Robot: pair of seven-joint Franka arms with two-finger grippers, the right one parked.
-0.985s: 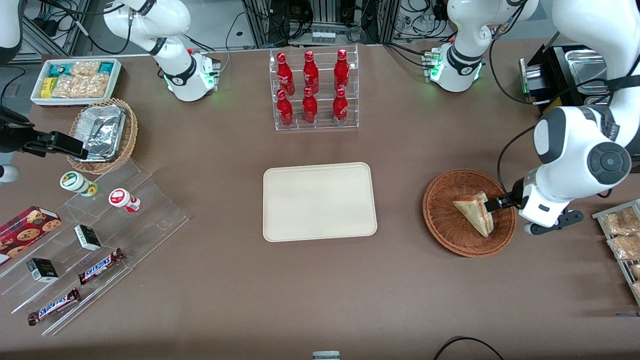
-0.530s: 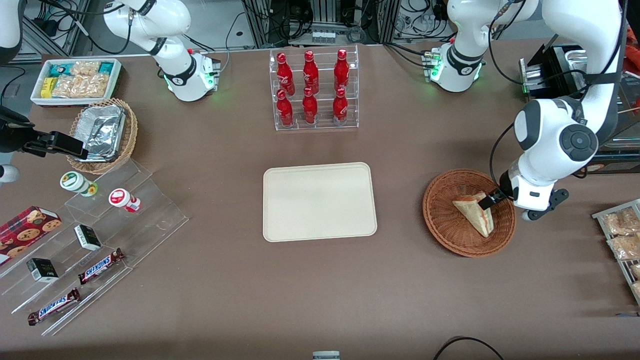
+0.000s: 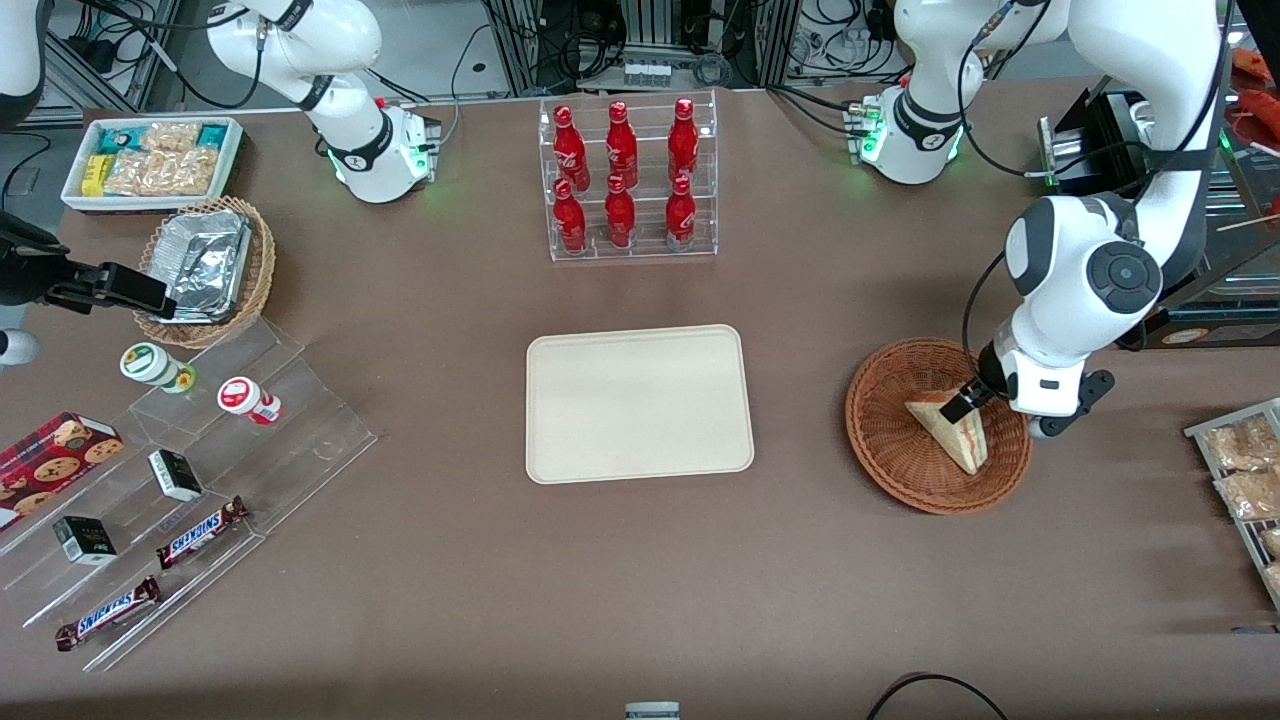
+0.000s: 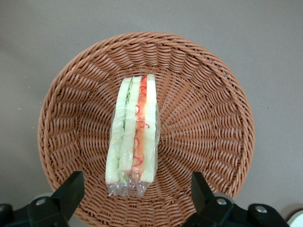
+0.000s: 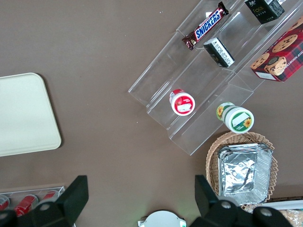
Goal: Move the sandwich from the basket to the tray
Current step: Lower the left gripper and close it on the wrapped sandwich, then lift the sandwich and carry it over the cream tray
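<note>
The sandwich (image 3: 950, 430) is a plastic-wrapped wedge of white bread lying in the reddish-brown wicker basket (image 3: 890, 440) toward the working arm's end of the table. In the left wrist view the sandwich (image 4: 134, 127) shows its green, orange and red filling edge, in the middle of the basket (image 4: 208, 118). My left gripper (image 3: 958, 404) hangs over the basket, above the sandwich's end farther from the front camera; its fingers (image 4: 71, 191) are spread wide open and hold nothing. The cream-beige tray (image 3: 638, 403) lies bare at the table's middle.
A clear rack of red bottles (image 3: 626, 180) stands farther from the front camera than the tray. Snack packets (image 3: 1240, 465) lie beside the basket at the table's edge. A tan basket with foil containers (image 3: 205, 268) and clear steps with snacks (image 3: 190, 480) lie toward the parked arm's end.
The left arm has swung toward the tray and away from the front camera, bringing the gripper from the basket's rim to over the sandwich. The sandwich has not moved.
</note>
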